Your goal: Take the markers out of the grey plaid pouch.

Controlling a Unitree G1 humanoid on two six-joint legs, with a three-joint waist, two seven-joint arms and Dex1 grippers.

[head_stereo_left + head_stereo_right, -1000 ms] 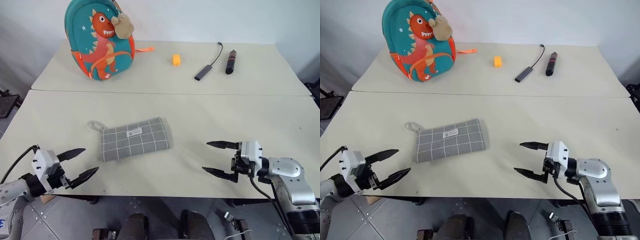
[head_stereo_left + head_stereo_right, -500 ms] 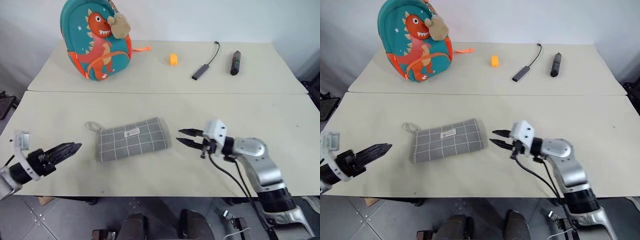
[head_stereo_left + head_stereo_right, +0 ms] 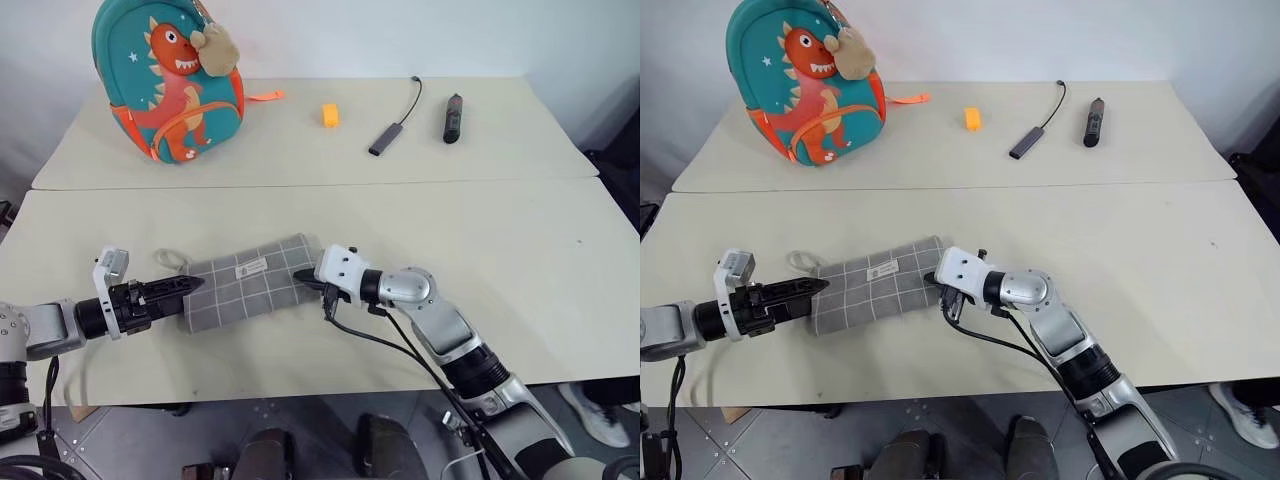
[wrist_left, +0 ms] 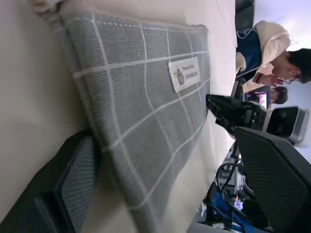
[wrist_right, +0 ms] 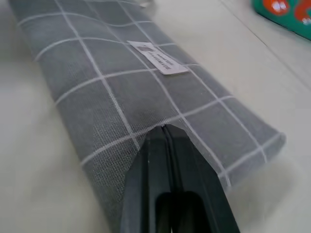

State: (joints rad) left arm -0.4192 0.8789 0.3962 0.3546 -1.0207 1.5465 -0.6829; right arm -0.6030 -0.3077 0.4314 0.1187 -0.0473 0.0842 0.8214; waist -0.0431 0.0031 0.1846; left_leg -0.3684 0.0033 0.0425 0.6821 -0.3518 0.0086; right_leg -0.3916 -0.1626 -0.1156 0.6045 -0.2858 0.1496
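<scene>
On the near table lies the grey plaid pouch [image 3: 255,283], closed, no markers visible. Right gripper [image 5: 165,130] is pinched shut on its end fabric; left gripper [image 3: 182,288], spread wide, straddles the loop end. Step: securing the pouch. Next comes opening it.

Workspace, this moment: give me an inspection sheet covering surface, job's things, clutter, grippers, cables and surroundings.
Surface: two pale tables set edge to edge, seam running across.
Job's things: grey plaid pouch flat on the near table, closed; no markers seen.
Clutter: teal dinosaur backpack, orange block, grey stick, dark cylinder, all on the far table.
Grippers: left gripper open at the pouch's loop end, one finger beside its edge; right gripper shut, fingers pressed together at the pouch's other end.
Cables: black cord on the grey stick; black cable along the right arm.
Surroundings: white wall behind; a seated person in the left wrist view.
</scene>
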